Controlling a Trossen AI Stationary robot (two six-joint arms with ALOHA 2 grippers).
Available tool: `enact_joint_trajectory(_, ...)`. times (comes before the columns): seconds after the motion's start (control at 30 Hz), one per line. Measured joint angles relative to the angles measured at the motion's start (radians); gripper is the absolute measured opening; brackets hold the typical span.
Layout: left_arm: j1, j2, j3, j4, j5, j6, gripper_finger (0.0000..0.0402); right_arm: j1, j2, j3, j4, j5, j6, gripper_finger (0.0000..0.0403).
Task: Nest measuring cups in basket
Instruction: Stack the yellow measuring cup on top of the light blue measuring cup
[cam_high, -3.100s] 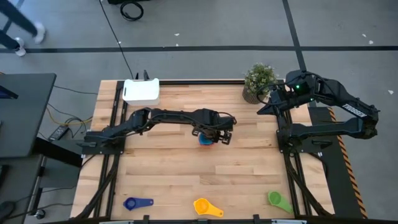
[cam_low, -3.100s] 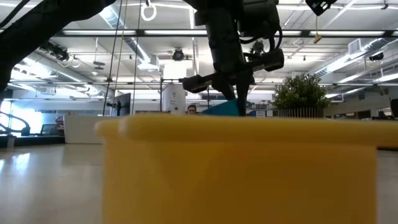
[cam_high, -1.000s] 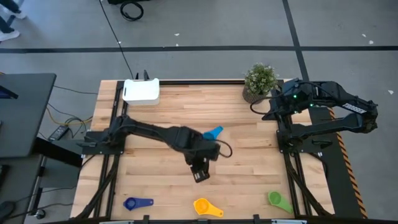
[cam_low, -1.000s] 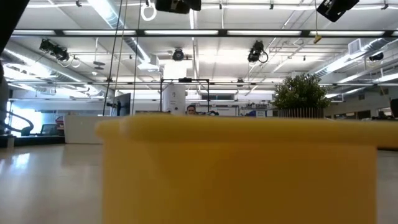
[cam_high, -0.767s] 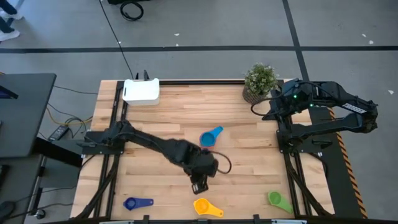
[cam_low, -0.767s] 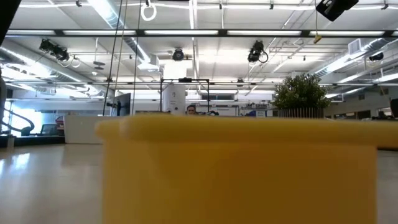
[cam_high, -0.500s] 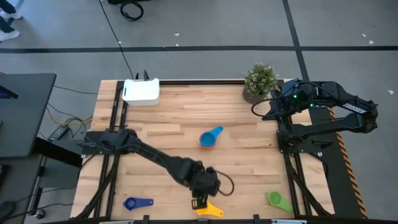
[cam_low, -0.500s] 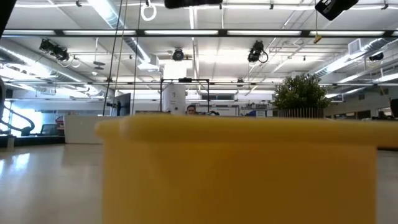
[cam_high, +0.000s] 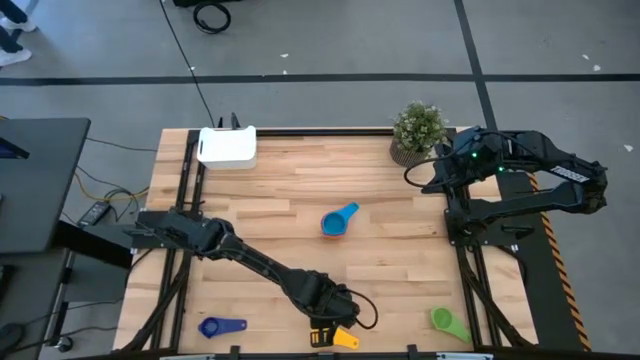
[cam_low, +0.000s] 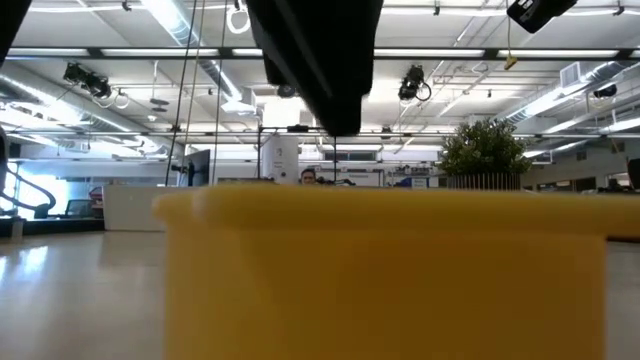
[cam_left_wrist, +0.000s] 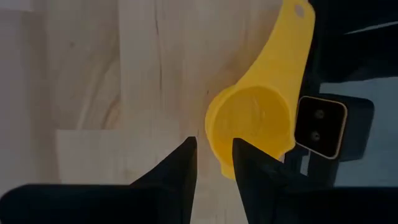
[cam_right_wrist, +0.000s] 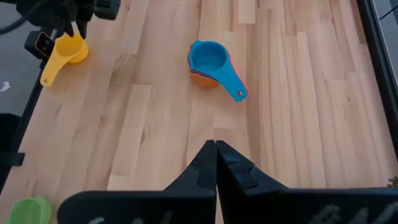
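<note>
The yellow measuring cup (cam_high: 340, 338) stands mouth up at the table's near edge and fills the low view (cam_low: 380, 280). My left gripper (cam_high: 322, 334) hangs open just above it, its fingers (cam_left_wrist: 214, 144) over the bowl's rim on the side away from the handle (cam_left_wrist: 297, 37). A light blue cup (cam_high: 338, 221) nested on orange and red ones (cam_right_wrist: 208, 62) sits mid-table. A dark blue cup (cam_high: 222, 327) and a green cup (cam_high: 447, 320) lie near the front edge. The white basket (cam_high: 227, 147) is at the far left. My right gripper (cam_right_wrist: 216, 148) waits shut at the far right.
A potted plant (cam_high: 417, 128) stands at the far right by the right arm's base. A small dark camera block (cam_left_wrist: 320, 124) sits at the near edge right beside the yellow cup. Bare wood lies between the stacked cups and the front row.
My left gripper has travelled from mid-table toward the near edge and come over the yellow cup, now showing in the low view above its rim. Its fingers have opened. The stacked cups have kept their place mid-table.
</note>
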Motion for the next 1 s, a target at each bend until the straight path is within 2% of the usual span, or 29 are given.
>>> enact_joint_trajectory(0.43, 0.001, 0.015, 0.000, 0.005, 0.019, 0.096, 0.0110, 0.000, 0.000, 0.000, 0.000, 0.000, 0.023, 0.0003)
enact_joint_trajectory(0.8, 0.003, 0.030, -0.014, 0.051, 0.001, 0.095, 0.0110, 0.000, 0.000, 0.000, 0.000, 0.000, 0.023, 0.0003)
enact_joint_trajectory(1.0, 0.003, 0.059, -0.015, 0.072, 0.026, 0.095, 0.0110, 0.000, 0.000, 0.000, -0.002, 0.000, 0.024, 0.0003)
